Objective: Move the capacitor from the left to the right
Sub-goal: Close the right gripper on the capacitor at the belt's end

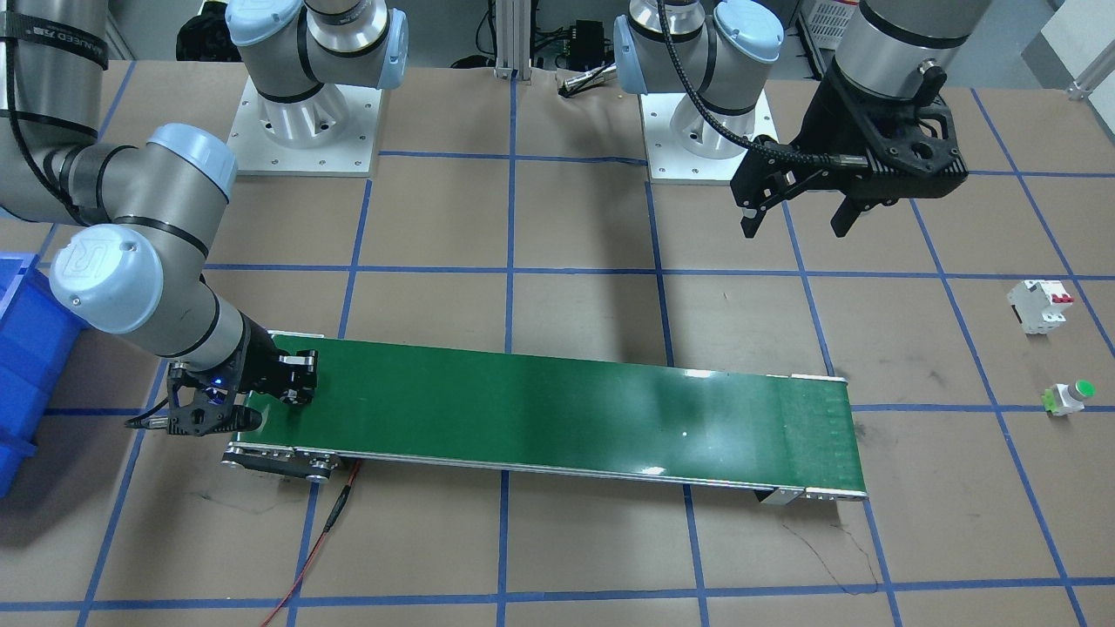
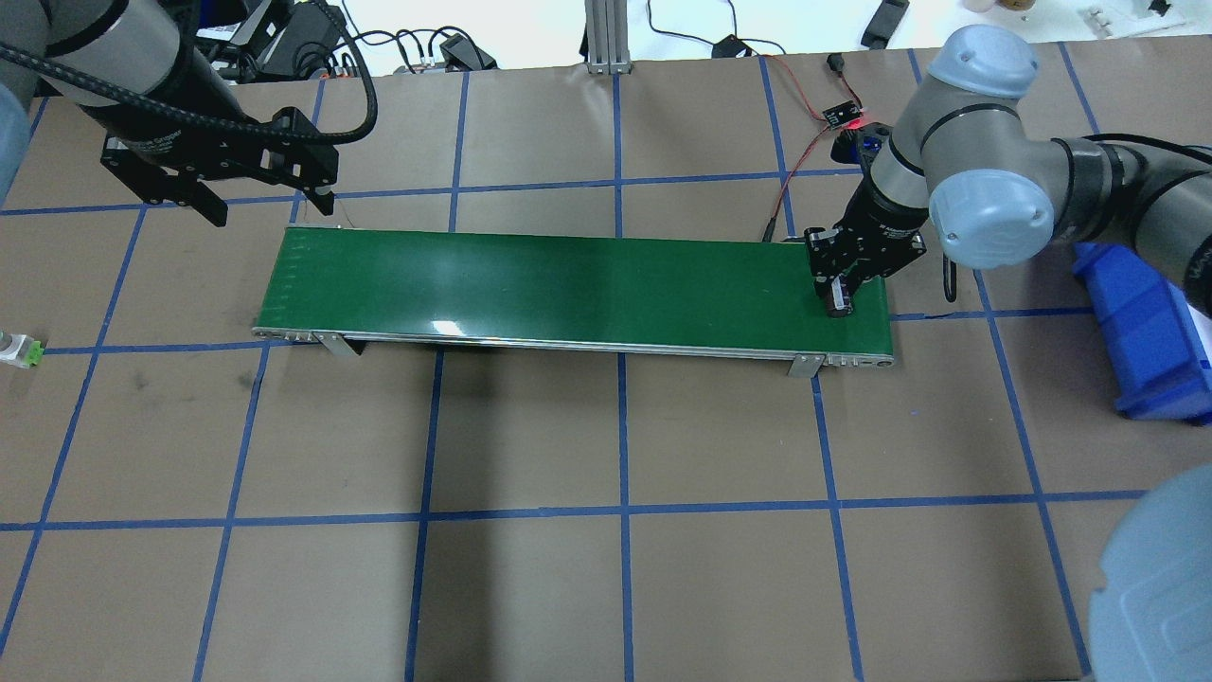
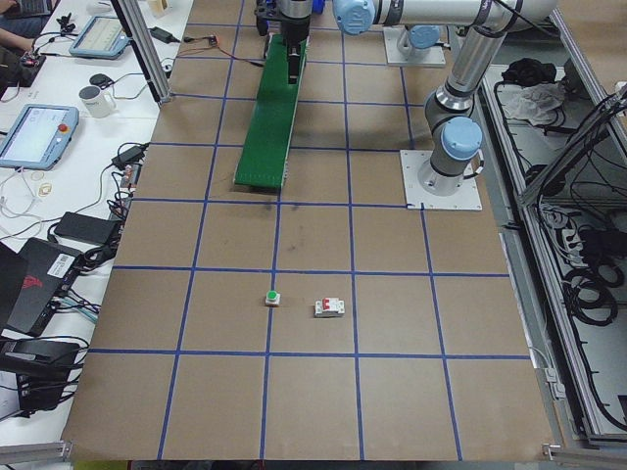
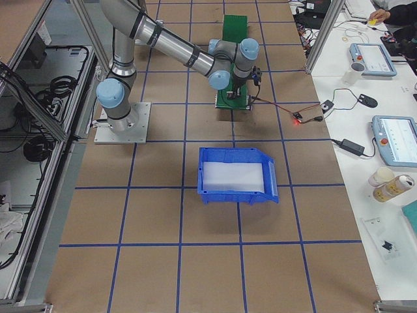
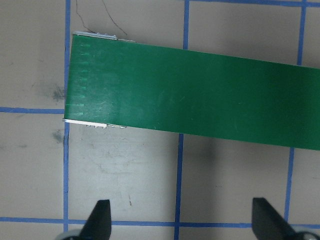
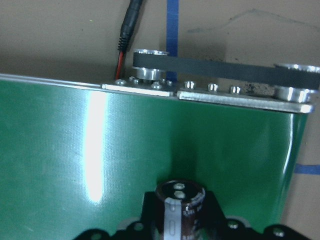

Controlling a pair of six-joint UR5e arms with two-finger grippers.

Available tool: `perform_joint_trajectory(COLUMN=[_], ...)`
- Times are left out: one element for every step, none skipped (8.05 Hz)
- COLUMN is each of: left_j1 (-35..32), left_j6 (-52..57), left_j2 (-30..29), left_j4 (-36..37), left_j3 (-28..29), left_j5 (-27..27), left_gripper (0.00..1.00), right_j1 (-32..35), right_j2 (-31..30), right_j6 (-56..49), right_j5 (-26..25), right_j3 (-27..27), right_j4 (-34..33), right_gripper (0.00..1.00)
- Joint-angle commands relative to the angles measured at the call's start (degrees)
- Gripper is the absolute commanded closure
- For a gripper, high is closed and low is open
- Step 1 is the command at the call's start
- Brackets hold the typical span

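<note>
The capacitor [image 6: 179, 206], a dark cylinder with a silvery top, sits between the jaws of my right gripper [image 2: 839, 301]. The gripper is shut on it low over the right end of the green conveyor belt [image 2: 568, 284]; I cannot tell whether it touches the belt. In the front-facing view this gripper [image 1: 296, 389] is at the belt's left end, and the capacitor is hidden there. My left gripper [image 2: 270, 206] is open and empty, raised behind the belt's left end. It also shows in the front-facing view [image 1: 795, 228], and its wrist view [image 5: 182, 220] looks down on the belt end.
A blue bin [image 2: 1155, 332] stands on the table to the right of the belt. A white breaker with red parts [image 1: 1041, 305] and a green-capped push button [image 1: 1070, 398] lie on the table on my left side. A red cable [image 1: 322, 531] runs from the belt's motor end.
</note>
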Motion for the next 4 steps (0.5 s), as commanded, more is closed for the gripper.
perform_joint_trajectory(left_j1=[0.0, 0.0, 0.0, 0.0], left_j6=[0.0, 0.0, 0.0, 0.0], left_j2=[0.1, 0.1, 0.1, 0.1], left_j4=[0.0, 0.0, 0.0, 0.0], left_j3=[0.1, 0.0, 0.1, 0.1], left_j5=[-0.4, -1.1, -1.1, -1.1], left_gripper=[0.0, 0.0, 0.0, 0.0], right_j1=[-0.2, -0.5, -1.1, -3.9], right_j2=[-0.8, -0.8, -0.9, -2.0], right_j6=[-0.3, -1.2, -4.9, -12.5], right_j5=[-4.0, -6.6, -8.6, -11.1], right_j3=[-3.4, -8.4, -11.2, -12.0], right_j4=[2.4, 6.6, 8.5, 8.5], right_gripper=[1.0, 1.0, 1.0, 1.0])
